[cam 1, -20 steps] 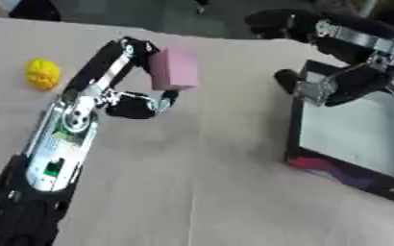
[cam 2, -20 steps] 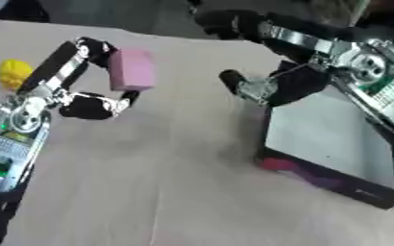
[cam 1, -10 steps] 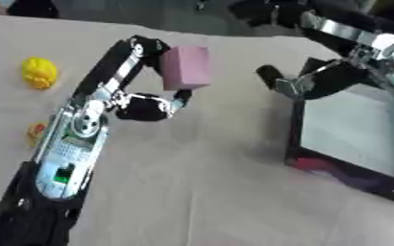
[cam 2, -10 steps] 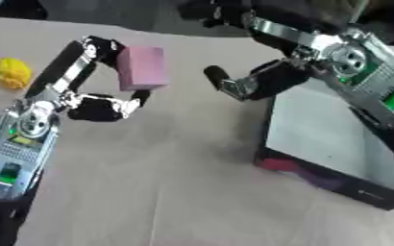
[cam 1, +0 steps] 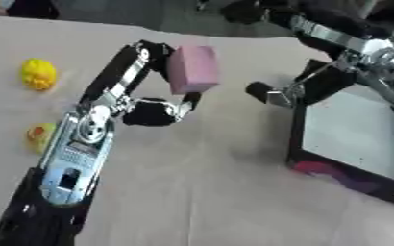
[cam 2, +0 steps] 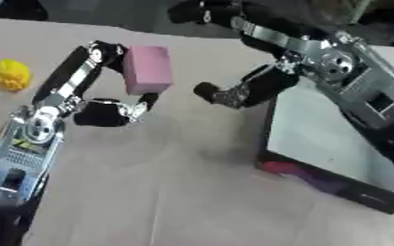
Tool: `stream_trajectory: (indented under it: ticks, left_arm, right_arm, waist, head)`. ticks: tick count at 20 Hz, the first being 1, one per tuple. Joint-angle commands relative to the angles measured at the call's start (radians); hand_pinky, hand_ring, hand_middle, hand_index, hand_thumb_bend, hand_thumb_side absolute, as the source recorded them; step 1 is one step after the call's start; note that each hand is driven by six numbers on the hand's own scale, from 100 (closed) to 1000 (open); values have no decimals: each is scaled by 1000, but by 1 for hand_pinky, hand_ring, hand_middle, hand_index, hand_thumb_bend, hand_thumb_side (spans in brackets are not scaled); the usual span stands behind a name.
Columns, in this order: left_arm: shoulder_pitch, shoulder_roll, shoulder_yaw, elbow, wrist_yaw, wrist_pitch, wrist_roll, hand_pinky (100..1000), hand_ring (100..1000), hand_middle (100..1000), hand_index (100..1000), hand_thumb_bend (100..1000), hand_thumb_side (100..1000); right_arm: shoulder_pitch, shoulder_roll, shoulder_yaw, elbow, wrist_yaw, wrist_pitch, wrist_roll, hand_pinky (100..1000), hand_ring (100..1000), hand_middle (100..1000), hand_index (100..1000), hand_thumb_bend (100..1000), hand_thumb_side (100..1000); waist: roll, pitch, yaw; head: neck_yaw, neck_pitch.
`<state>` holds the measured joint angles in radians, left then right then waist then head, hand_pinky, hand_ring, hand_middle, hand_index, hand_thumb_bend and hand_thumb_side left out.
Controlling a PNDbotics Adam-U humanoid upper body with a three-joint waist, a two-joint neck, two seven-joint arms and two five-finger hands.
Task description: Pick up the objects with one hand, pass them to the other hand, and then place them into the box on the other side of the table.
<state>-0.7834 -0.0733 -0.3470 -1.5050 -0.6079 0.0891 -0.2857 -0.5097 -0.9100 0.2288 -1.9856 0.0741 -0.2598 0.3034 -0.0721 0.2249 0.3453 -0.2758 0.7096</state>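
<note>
1. Holding the pink block (cam 1: 192, 68) above the table (cam 1: 209, 192), the left hand (cam 1: 154, 108) pinches it between fingers and thumb, so the pickup looks done.
2. Reaching in from the right, the right hand (cam 2: 247, 91) has its fingers spread, close to the block but apart from it (the handover has not happened).
3. Waiting on the table's right side, the black box (cam 1: 351, 144) shows no block inside.
4. Lying at the left, a yellow object (cam 1: 37, 74) and an orange-yellow one (cam 1: 39, 136) are untouched, so most of the task remains.
</note>
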Motion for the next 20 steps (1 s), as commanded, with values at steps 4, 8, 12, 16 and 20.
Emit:
stream_trajectory:
  ticks: [4, 8, 12, 16, 20]
  left_arm:
    - [-19, -31, -7, 1, 15, 0, 5, 729, 549, 402, 483, 100, 211]
    - [-21, -38, -11, 10, 13, -5, 0, 728, 549, 400, 482, 100, 209]
    - [-22, -47, -18, 16, 8, -12, -7, 728, 548, 400, 481, 100, 207]
    - [-24, -57, -24, 22, -2, -18, -10, 728, 548, 400, 481, 100, 205]
    - [-27, -63, -30, 27, -11, -25, -12, 727, 548, 400, 481, 100, 201]
  right_arm:
    - [-23, -7, -5, -14, 21, -8, -7, 939, 1000, 951, 952, 314, 242]
    - [-28, -3, 0, -14, 13, -7, -11, 941, 1000, 951, 952, 303, 224]
    - [-34, 3, 5, -14, 8, -4, -2, 941, 1000, 953, 953, 295, 238]
    - [-36, 10, 10, -14, 9, 6, 16, 943, 1000, 959, 957, 282, 263]
    - [-39, 16, 12, -14, 6, 19, 28, 946, 1000, 964, 961, 263, 272]
  waist:
    - [-11, 1, 4]
    - [-8, 2, 7]
    - [-8, 5, 10]
    - [-9, 6, 12]
    - [-10, 9, 16]
  head:
    - [-11, -9]
    - [-19, -8]
    - [-26, -10]
    - [-28, -11]
    - [-33, -11]
